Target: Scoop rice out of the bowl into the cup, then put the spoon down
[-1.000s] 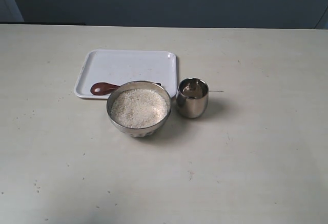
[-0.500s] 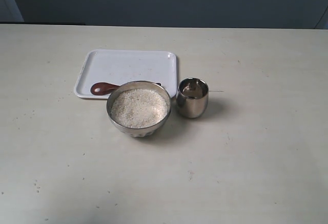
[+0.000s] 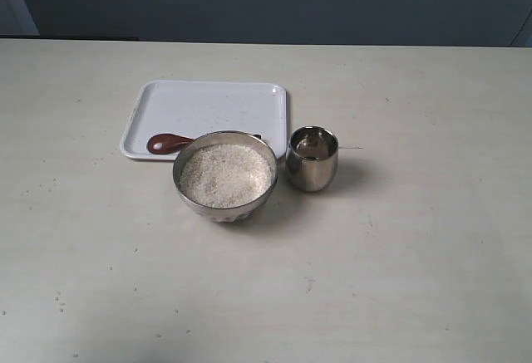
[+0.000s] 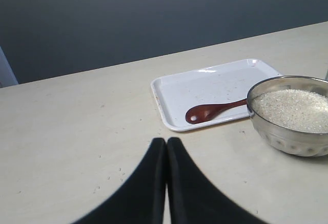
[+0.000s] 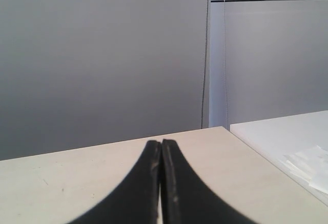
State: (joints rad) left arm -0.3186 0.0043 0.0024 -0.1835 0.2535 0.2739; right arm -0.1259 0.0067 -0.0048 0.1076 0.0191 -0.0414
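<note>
A shiny steel bowl (image 3: 224,205) stands mid-table, filled with a pale heap of rice (image 3: 226,174). Just to its right stands the small steel cup (image 3: 312,159). The reddish-brown spoon (image 3: 169,143) lies on the white tray (image 3: 208,105) behind the bowl, its handle partly hidden by the bowl's rim. In the left wrist view the spoon (image 4: 210,111), tray (image 4: 215,83), bowl (image 4: 287,137) and rice (image 4: 292,110) lie ahead of my left gripper (image 4: 165,141), which is shut and empty. My right gripper (image 5: 161,143) is shut and empty over bare table. Neither gripper appears in the exterior view.
The cream table (image 3: 399,280) has scattered specks near its front left. A dark wall runs behind the table. In the right wrist view a white surface (image 5: 287,142) adjoins the table's edge.
</note>
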